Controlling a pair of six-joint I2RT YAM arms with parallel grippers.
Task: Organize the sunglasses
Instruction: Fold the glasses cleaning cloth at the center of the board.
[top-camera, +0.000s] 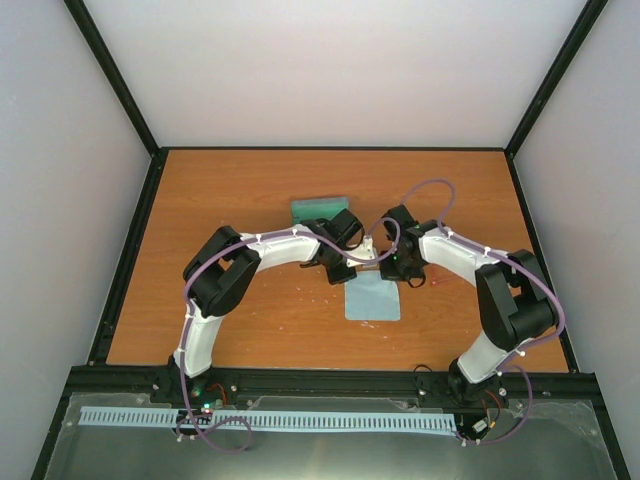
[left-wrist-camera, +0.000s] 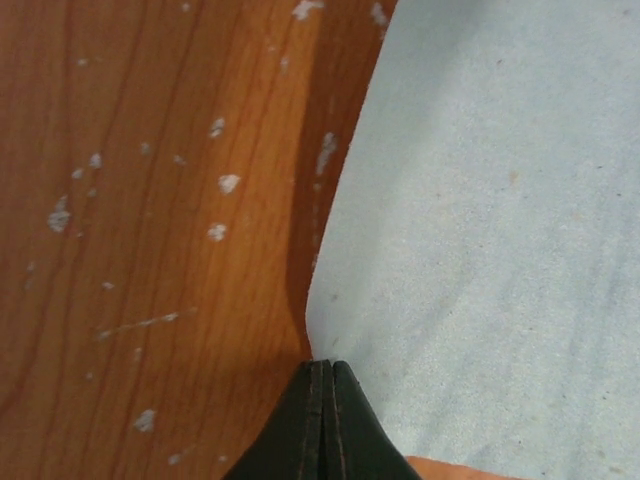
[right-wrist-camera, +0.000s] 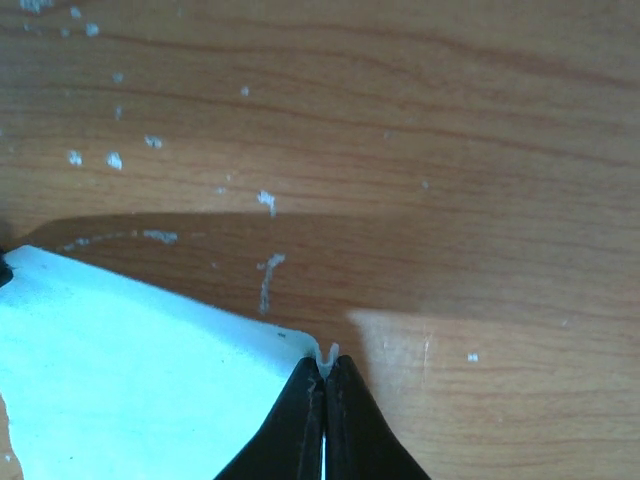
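Two robot arms meet at the middle of an orange wood tabletop (top-camera: 230, 190), each pinching a far corner of a pale blue cloth (top-camera: 372, 300) that lies spread toward the arms' bases. The left hand (top-camera: 340, 272) has its dark fingers (left-wrist-camera: 300, 425) pressed together on the cloth's left corner, and its wrist camera shows the fabric fanning out to the right with a band of shadow along its edge. The right hand (top-camera: 397, 270) is likewise clamped on the opposite corner, where a small tuft of fabric pokes up between the black fingertips (right-wrist-camera: 345, 400) and the cloth runs off to the lower left of that view. The sunglasses (top-camera: 418, 283) show only as a faint reddish trace on the bare wood just to the right of the right hand, near the cloth's corner (too faint to tell how the frame lies). A teal green case (top-camera: 315, 208) rests farther back on the tabletop, its near edge hidden behind the left arm's wrist. White flecks dot the wood grain in both wrist views.
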